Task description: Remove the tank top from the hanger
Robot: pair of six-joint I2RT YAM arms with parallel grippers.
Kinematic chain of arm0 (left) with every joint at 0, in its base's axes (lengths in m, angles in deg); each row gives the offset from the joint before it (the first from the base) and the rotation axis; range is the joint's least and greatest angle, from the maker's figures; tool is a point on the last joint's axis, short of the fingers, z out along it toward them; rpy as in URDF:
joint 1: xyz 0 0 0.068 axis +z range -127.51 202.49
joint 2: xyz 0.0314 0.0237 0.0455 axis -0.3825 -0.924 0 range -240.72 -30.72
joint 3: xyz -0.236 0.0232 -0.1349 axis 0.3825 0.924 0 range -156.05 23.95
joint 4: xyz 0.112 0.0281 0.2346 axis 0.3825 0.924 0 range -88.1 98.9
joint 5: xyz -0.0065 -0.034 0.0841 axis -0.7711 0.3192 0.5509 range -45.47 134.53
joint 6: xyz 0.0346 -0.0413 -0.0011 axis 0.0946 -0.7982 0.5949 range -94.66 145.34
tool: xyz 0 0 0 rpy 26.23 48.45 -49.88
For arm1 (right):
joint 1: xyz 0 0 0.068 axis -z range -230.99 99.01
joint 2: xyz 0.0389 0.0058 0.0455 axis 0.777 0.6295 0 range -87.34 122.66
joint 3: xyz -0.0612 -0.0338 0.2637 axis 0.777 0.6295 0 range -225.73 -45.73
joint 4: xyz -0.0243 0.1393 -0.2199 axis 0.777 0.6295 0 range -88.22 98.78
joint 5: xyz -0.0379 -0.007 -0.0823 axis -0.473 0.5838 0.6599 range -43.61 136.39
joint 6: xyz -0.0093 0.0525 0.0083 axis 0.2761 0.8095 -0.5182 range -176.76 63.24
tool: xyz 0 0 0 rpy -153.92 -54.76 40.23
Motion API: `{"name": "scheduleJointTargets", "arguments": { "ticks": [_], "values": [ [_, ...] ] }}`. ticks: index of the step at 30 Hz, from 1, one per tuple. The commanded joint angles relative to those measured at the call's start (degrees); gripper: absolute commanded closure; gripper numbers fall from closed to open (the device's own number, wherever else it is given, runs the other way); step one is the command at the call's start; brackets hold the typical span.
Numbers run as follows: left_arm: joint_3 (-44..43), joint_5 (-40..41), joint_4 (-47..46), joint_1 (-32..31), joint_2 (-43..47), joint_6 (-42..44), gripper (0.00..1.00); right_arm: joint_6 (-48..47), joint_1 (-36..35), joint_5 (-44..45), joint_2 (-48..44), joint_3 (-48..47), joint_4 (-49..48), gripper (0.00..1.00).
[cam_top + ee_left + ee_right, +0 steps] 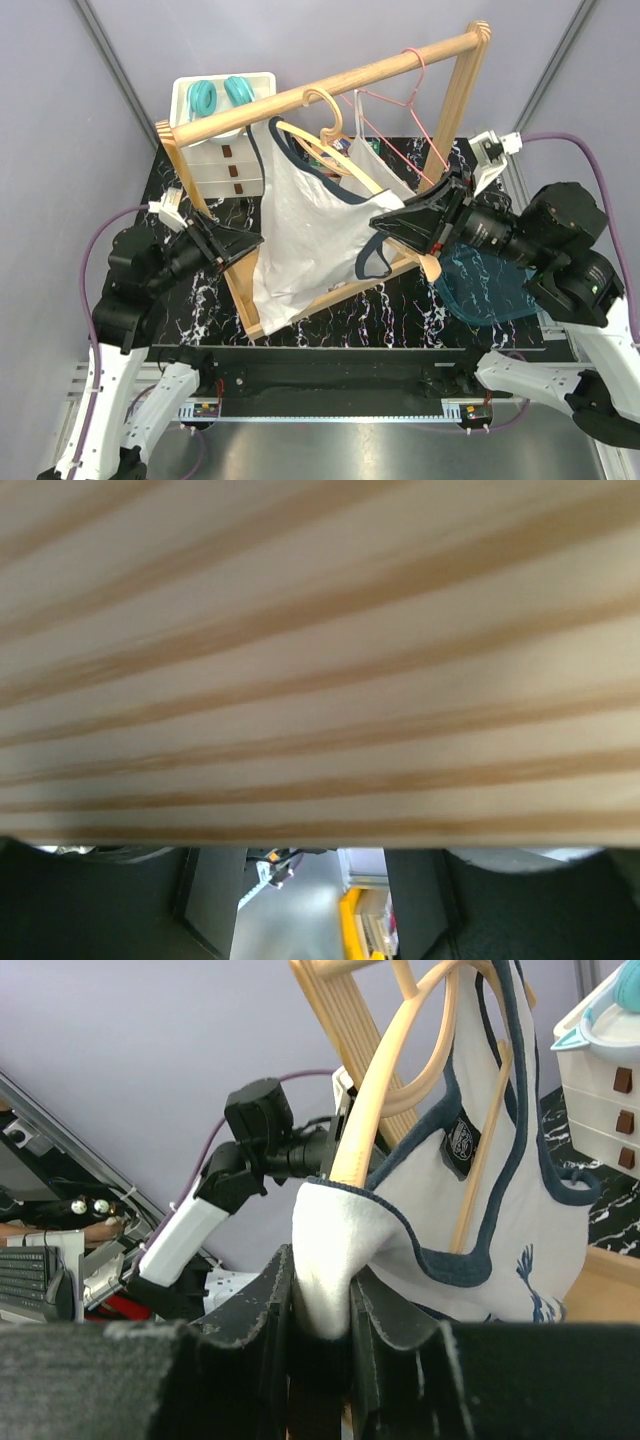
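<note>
Garment: white tank top [310,230] with navy trim, hung on wooden hanger [335,155] at the centre of a tilted wooden rack [330,85].
Right gripper [388,226]: jaws clamped on the top's right shoulder fabric, at the hanger's right end.
Left gripper [250,245]: at the rack's left upright, with wood filling its wrist view. Whether it grips cannot be told.
Handling note: draw the pinched shoulder slowly right and down past the hanger tip. The rack likely needs bracing from the left, or hanger and frame may follow the pull. The left shoulder would come off after.
</note>
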Motion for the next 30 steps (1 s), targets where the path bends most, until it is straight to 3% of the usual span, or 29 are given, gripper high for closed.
{"name": "scheduleJointTargets", "arguments": {
  "ticks": [1,12,17,23,26,28,30],
  "values": [
    [-3.52,-0.55,-1.62,0.12,-1.21,4.35,0.45,1.06,-0.33,2.31,-4.19,3.86,-4.58,1.0],
    [0.6,-11.27,-3.02,0.03,9.42,-1.34,0.23,-0.78,-0.33,5.22,-9.47,11.42,5.79,1.0],
    [6.41,-8.13,-17.48,0.12,11.45,-12.76,0.24,-0.87,-0.41,3.29,-9.3,20.12,2.38,1.0],
    [3.44,-3.64,-21.92,-2.33,5.57,-12.97,0.31,1.85,-0.33,1.35,-6.4,26.54,-9.3,1.0],
    [0.45,1.79,-21.92,-9.0,2.14,-10.95,0.37,3.79,-0.41,2.4,-5.79,29.01,-13.97,1.0],
    [-0.09,7.33,-21.92,-16.99,1.16,-10.15,0.4,4.05,-0.41,3.01,-5.43,29.54,-15.11,1.0],
    [0.52,17.95,-21.83,-25.78,1.86,-8.31,0.43,4.23,-0.5,3.89,-5.69,29.89,-15.73,1.0]
  ]
}}
